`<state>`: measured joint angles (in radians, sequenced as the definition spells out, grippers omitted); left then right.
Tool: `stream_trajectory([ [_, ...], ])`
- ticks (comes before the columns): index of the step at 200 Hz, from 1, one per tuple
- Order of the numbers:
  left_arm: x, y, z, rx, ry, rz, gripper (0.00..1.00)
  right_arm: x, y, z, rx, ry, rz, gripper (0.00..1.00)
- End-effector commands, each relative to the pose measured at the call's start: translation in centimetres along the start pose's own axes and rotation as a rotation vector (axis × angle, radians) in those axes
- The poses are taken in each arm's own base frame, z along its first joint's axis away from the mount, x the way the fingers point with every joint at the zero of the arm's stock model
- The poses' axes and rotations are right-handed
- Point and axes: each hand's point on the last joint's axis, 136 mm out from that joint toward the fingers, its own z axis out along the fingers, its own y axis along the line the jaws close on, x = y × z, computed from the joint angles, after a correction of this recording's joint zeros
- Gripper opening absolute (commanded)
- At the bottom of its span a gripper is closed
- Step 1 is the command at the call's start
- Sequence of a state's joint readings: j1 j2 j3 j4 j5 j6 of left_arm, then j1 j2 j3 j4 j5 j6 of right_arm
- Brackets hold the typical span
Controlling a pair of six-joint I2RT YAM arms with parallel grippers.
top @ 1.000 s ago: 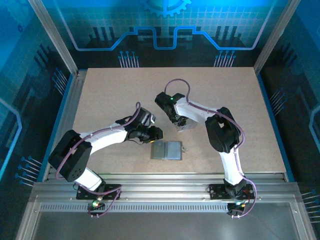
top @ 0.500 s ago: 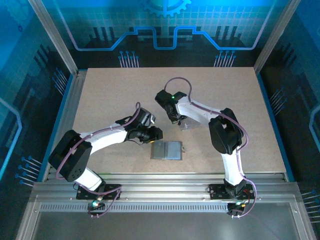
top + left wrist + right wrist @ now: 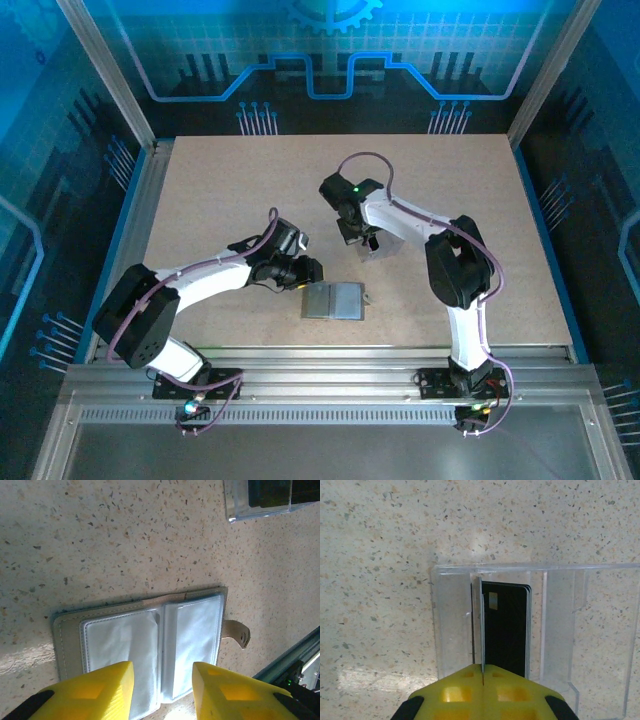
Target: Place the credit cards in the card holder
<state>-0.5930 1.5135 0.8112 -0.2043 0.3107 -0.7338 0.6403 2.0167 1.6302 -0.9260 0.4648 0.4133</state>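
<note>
Left gripper (image 3: 162,680): open, fingers apart over the opened holder (image 3: 190,630); the wrist view shows its pockets.
Right gripper (image 3: 483,672): closed; black card (image 3: 507,630) just ahead, inside clear box (image 3: 560,630).

I see the grey card holder (image 3: 150,650) lying open and flat, its 2 clear-pocket panels facing up, strap tab sticking out. Black credit cards (image 3: 507,630) sit stacked inside the clear box (image 3: 560,630).
</note>
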Motion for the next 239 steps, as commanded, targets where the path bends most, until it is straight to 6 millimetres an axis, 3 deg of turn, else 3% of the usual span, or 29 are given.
stream_trajectory([
  [1,0.4,0.3,-0.3,-0.011,0.0,-0.001,0.37,0.0,-0.3,-0.8,-0.045,-0.006,0.011,0.05],
  [68,0.5,0.7,-0.1,-0.021,0.004,-0.005,0.37,0.2,-1.3,-0.5,-0.054,0.004,0.022,0.08],
  [124,0.5,0.8,0.0,-0.026,0.008,-0.006,0.37,0.6,-2.0,-0.6,-0.064,0.009,0.026,0.01],
  [239,0.6,1.1,0.1,-0.028,0.011,-0.01,0.37,1.5,-3.3,0.3,-0.083,0.041,0.054,0.07],
])
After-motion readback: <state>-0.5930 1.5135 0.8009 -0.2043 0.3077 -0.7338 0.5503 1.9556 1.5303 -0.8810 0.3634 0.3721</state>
